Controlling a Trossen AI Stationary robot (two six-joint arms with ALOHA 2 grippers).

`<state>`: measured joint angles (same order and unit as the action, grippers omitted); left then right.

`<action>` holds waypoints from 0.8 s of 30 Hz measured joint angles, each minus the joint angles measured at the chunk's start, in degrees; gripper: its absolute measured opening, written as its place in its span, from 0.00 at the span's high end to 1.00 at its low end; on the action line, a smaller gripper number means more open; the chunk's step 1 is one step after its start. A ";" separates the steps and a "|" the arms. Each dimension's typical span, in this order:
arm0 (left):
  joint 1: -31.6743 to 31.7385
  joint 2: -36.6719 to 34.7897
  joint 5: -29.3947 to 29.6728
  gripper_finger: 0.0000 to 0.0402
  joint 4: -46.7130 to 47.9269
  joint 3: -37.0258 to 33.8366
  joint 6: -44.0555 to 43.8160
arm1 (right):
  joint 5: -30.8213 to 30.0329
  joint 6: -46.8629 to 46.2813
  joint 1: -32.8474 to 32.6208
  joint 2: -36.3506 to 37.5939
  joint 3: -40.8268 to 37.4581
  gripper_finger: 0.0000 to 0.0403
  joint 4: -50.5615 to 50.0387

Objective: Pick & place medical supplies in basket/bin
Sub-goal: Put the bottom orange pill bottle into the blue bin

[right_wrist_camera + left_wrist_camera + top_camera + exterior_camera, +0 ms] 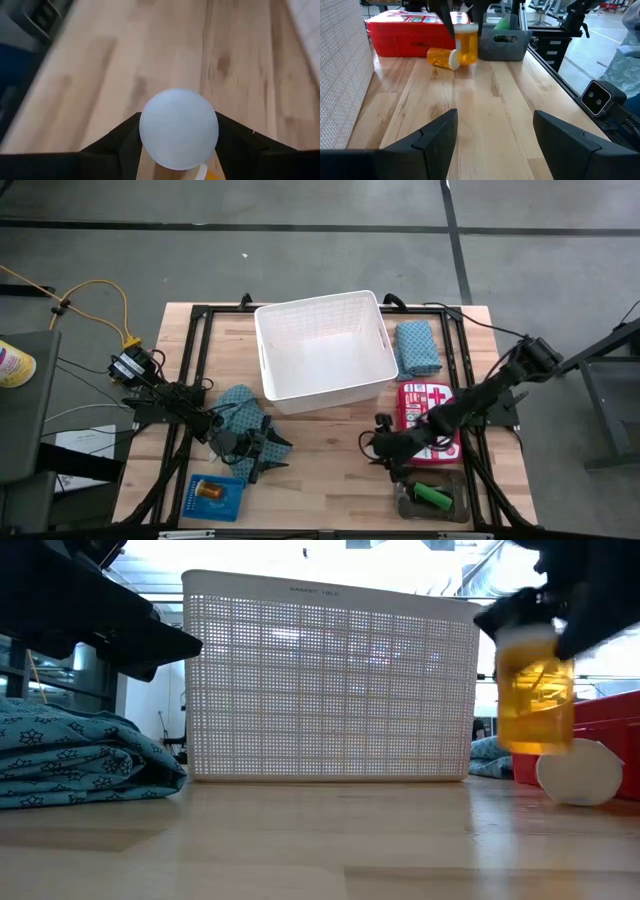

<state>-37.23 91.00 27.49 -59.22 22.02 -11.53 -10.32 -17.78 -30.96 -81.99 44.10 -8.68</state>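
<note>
Where the pale wooden table (330,445) spreads under both arms, we see a large white rectangular basket (325,350) with fine lattice walls standing at its far middle. Right of the basket lies a folded teal patterned cloth (416,347); a second, rumpled teal cloth (243,415) lies by the basket's near left corner, under the left arm. A red first-aid box (428,423) with a red-and-white label sits on the right side, and nearer us a grey see-through tray (432,498) holds a green oblong piece (434,497). At the near left sits a small blue tray (215,497). Our right gripper (178,142) clasps an orange see-through pill bottle (534,695) with a round white cap (178,127), lifted clear of the wood beside the red box. A second orange bottle (442,57) lies on its side below it. Our left gripper (494,135) hovers over the rumpled cloth, fingers spread, holding nothing.
</note>
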 joint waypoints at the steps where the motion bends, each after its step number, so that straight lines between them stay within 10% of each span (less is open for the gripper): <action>1: 0.02 0.00 0.00 0.37 0.02 0.00 0.00 | -0.03 0.02 0.01 0.87 0.00 0.50 0.71; 24: 0.01 0.00 -0.01 0.37 0.02 0.00 0.00 | -4.54 0.02 0.37 4.11 0.02 0.50 7.56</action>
<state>-37.22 91.00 27.47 -59.20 22.02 -11.53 -14.86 -17.76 -30.59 -77.87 44.12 -1.12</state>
